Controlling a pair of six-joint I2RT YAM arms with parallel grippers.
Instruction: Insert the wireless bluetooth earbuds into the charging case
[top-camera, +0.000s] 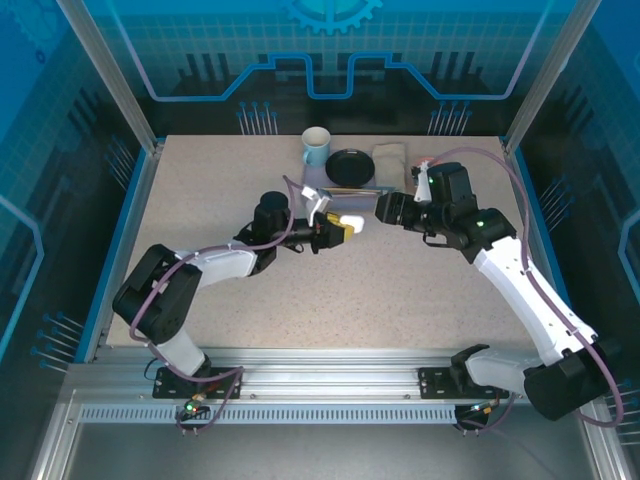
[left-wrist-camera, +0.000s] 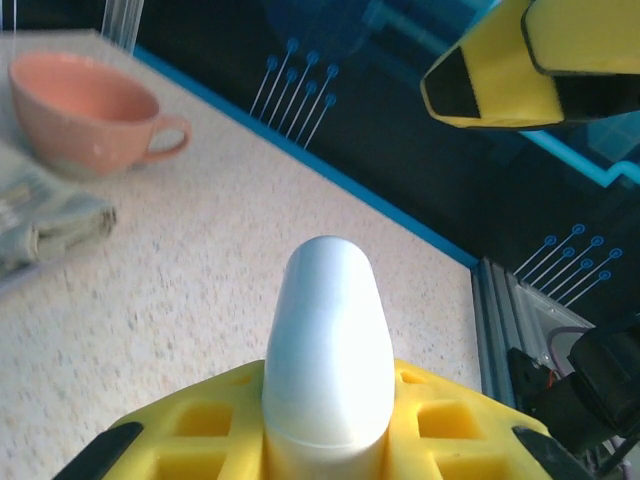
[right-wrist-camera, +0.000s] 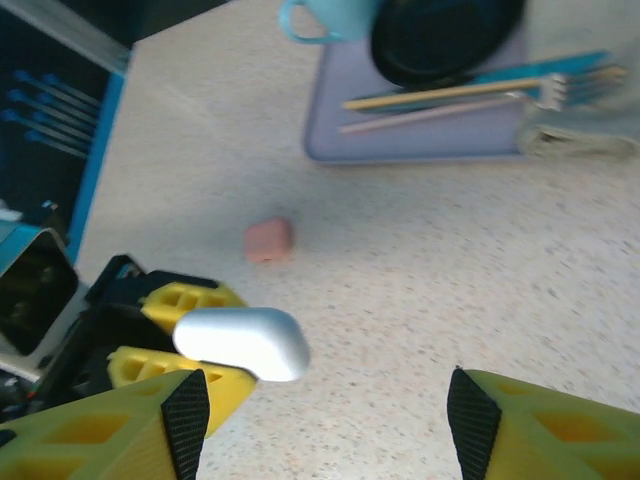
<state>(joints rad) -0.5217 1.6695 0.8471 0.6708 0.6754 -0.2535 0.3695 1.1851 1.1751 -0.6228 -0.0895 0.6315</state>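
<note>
While the left gripper (top-camera: 341, 232) is clamped almost fully closed, its yellow fingers (left-wrist-camera: 200, 425) pinch the base of the white charging case (left-wrist-camera: 325, 340). The case juts out past the fingertips, above the table (top-camera: 420, 290). A faint seam rings the case low down, next to the fingers, and its lid looks closed.

Just to the right of the case hangs the right gripper (right-wrist-camera: 327, 405), jaws spread wide with nothing between them. One of its black-tipped fingers (right-wrist-camera: 185, 415) is near the case's rounded end; whether the two touch I cannot tell.

On the table near the case lies a small salmon-pink piece (right-wrist-camera: 268, 240), too blurred to say whether it is an earbud or a second case. It sits between the case and the nearest corner of a lilac tray (right-wrist-camera: 400, 140).

That tray lies beyond the case, farther from the arm bases. It carries a black plate (right-wrist-camera: 445, 35), a fork (right-wrist-camera: 560, 90) and a thin wooden stick (right-wrist-camera: 440, 95). A pale blue mug (right-wrist-camera: 330, 15) stands at the tray's far edge, beyond the case and a little to its left.

Beyond the case to the right, the left wrist view shows a folded cloth (left-wrist-camera: 45, 225) with a pink cup (left-wrist-camera: 85, 110) standing upright just behind it.
</note>
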